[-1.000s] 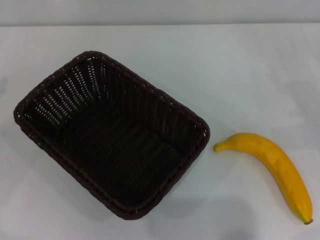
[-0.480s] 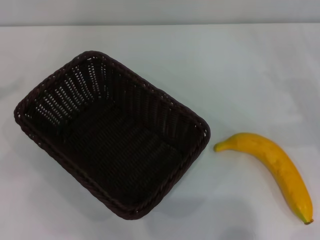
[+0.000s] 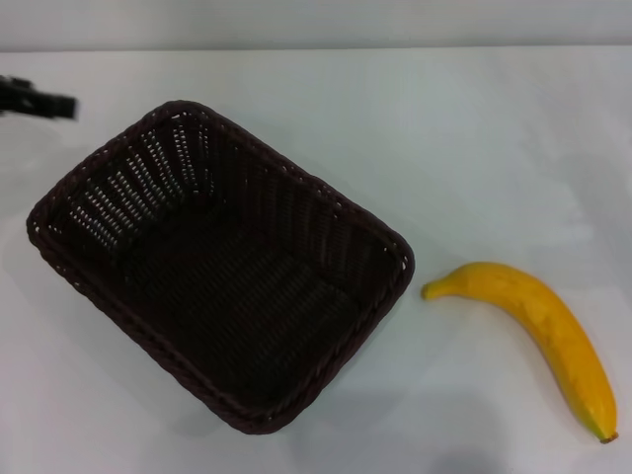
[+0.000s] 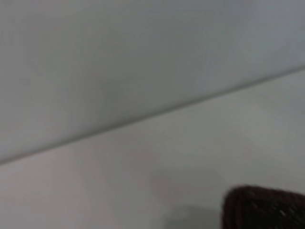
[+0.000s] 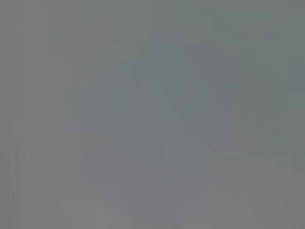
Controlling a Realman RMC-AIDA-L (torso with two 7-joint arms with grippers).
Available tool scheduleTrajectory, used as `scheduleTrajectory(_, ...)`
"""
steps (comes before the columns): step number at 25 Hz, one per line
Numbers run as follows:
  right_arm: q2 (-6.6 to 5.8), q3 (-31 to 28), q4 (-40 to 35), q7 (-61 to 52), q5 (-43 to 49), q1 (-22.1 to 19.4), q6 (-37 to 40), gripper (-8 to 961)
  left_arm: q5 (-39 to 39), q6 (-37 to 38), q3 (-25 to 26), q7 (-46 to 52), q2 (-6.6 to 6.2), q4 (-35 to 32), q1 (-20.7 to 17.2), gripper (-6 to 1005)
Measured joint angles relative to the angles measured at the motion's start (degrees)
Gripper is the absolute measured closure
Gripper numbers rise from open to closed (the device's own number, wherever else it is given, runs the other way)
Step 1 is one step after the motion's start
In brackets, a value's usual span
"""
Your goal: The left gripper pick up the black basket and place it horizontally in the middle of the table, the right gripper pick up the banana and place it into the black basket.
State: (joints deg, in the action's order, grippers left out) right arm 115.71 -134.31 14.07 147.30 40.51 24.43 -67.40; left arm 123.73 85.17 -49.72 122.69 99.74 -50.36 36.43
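Note:
The black basket (image 3: 222, 267) lies slanted on the white table (image 3: 474, 138), left of centre, and it is empty. Its rim also shows as a dark corner in the left wrist view (image 4: 264, 207). The yellow banana (image 3: 541, 331) lies on the table to the basket's right, a small gap from it, stem end toward the basket. The left gripper (image 3: 39, 102) shows as a black tip at the far left edge of the head view, beyond the basket's far left corner and apart from it. The right gripper is out of view.
The table's far edge (image 3: 316, 47) meets a pale wall at the top of the head view. The right wrist view shows only a plain grey surface.
The left gripper has come into the head view at the far left edge. The basket and the banana have not moved.

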Motion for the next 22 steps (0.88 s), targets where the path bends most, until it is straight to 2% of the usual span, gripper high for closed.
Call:
scheduleTrajectory(8, 0.08, 0.06, -0.11, -1.52, 0.01, -0.39, -0.25, 89, 7.4, -0.11, -1.24, -2.32, 3.92, 3.72, 3.25, 248)
scheduleTrajectory(17, -0.05, 0.14, -0.11, -1.25, 0.01, 0.19, -0.18, 89, 8.7, -0.87, -1.49, -3.28, 6.01, 5.48, 3.36, 263)
scheduleTrajectory(22, -0.15, -0.13, -0.09, -1.13, 0.01, 0.51, -0.11, 90, 8.74, -1.18, -1.52, -3.32, 6.46, 5.54, 3.27, 271)
